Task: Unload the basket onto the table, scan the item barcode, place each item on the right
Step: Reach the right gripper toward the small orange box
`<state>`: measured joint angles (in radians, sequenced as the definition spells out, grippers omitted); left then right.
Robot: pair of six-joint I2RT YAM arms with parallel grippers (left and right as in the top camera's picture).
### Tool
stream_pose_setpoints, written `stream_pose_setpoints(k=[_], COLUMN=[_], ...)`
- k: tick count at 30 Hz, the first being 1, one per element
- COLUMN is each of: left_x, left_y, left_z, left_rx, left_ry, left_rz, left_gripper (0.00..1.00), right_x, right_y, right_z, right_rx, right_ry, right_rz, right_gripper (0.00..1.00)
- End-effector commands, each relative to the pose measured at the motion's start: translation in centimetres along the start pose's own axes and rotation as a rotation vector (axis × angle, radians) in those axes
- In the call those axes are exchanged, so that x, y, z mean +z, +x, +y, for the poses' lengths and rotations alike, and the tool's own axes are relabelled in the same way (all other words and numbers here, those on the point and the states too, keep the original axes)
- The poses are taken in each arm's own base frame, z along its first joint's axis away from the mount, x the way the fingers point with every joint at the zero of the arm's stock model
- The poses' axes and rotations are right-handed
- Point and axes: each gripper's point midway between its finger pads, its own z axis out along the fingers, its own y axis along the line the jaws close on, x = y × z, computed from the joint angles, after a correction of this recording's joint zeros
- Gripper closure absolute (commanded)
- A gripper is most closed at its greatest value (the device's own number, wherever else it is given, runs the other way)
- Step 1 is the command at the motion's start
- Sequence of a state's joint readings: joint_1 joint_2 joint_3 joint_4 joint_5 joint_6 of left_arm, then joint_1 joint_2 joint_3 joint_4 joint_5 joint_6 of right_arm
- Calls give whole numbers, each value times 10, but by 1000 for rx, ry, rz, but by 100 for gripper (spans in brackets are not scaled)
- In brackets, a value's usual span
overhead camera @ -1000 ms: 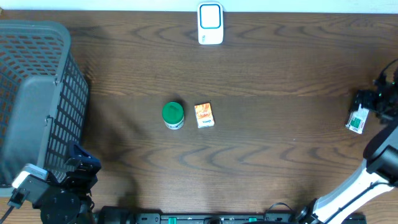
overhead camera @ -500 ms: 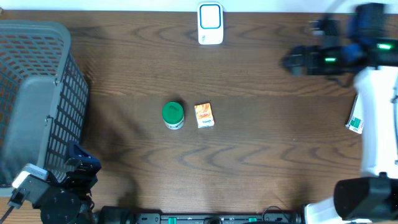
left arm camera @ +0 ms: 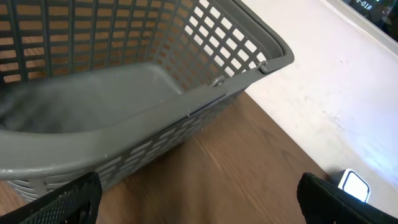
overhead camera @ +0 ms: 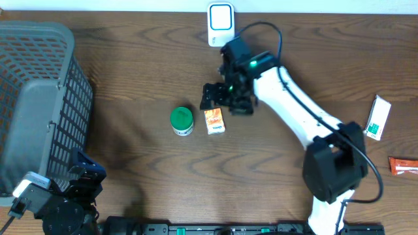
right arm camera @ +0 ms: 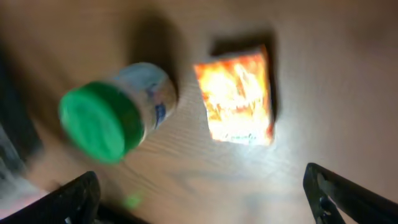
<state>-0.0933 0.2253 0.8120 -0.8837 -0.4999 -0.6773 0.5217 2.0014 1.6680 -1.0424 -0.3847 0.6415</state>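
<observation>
- A small orange box [overhead camera: 214, 121] lies flat on the dark wooden table [overhead camera: 274, 176], near the middle of the overhead view; every other place here is given from this box.
- Just beside the box, on its left in the overhead view, a jar with a green lid [overhead camera: 181, 120] stands close to it, but whether the two touch cannot be told.
- The right gripper [overhead camera: 212, 98] hovers just above the box's far edge with its fingers spread wide, holding nothing.
- In the blurred right wrist view, the box [right arm camera: 239, 99] and jar [right arm camera: 118, 115] sit between the two dark fingertips [right arm camera: 68, 199].
- A white barcode scanner [overhead camera: 221, 25] with a blue screen stands well beyond the box, at the table's far edge.
- A grey mesh basket [overhead camera: 39, 98] sits well to the box's left.
- The left gripper [overhead camera: 81, 176] rests far to the box's near left, beside the basket, with its fingers [left arm camera: 68, 199] wide apart and empty.
- A white and green carton [overhead camera: 377, 117] lies well to the box's right, and a red packet [overhead camera: 403, 166] lies farther right and nearer.
</observation>
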Motion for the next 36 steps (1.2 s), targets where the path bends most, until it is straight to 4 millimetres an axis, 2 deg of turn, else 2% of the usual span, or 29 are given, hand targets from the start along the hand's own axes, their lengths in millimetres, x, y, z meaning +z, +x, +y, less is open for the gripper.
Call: stream_pose_setpoints(k=[1, 3, 7, 9, 11, 13, 16, 19, 21, 24, 26, 31, 36], left_x=[0, 0, 0, 0, 0, 0, 0, 0, 0, 0, 0, 0, 0], left_y=[-1, -1, -1, -1, -1, -1, -1, -1, -1, -1, -1, -1, -1], left_z=[1, 1, 1, 1, 1, 1, 1, 1, 1, 1, 1, 1, 1], left_rx=[-4, -4, -4, -4, -4, -4, -4, -4, -4, -4, -3, -4, -4], left_ry=[-6, -6, -5, -6, -5, -5, -6, -6, -5, -6, -6, -6, -6], left_rz=[-7, -7, -7, -7, -7, -7, -7, -7, -7, -7, -7, -7, -7], left_gripper=[2, 2, 2, 2, 2, 2, 2, 2, 2, 2, 2, 2, 2], right_x=[4, 5, 6, 6, 7, 9, 14, 13, 7, -6, -7, 11, 19], right_y=[2, 4, 0, 2, 7, 2, -8, -9, -11, -27, -29, -1, 20], right_z=[-1, 2, -2, -1, 7, 17, 23, -1, -29, -57, -61, -43, -18], right_rx=[531, 607, 631, 629, 551, 337, -216, -748, -979, -1132, -1226, -1507, -1618], right_ry=[18, 11, 33, 30, 5, -26, 43, 258, 446, 672, 687, 406, 150], right_rz=[2, 12, -25, -15, 17, -11, -115, -102, -41, -8, 29, 151, 143], right_gripper=[1, 1, 1, 1, 1, 1, 1, 1, 1, 1, 1, 1, 1])
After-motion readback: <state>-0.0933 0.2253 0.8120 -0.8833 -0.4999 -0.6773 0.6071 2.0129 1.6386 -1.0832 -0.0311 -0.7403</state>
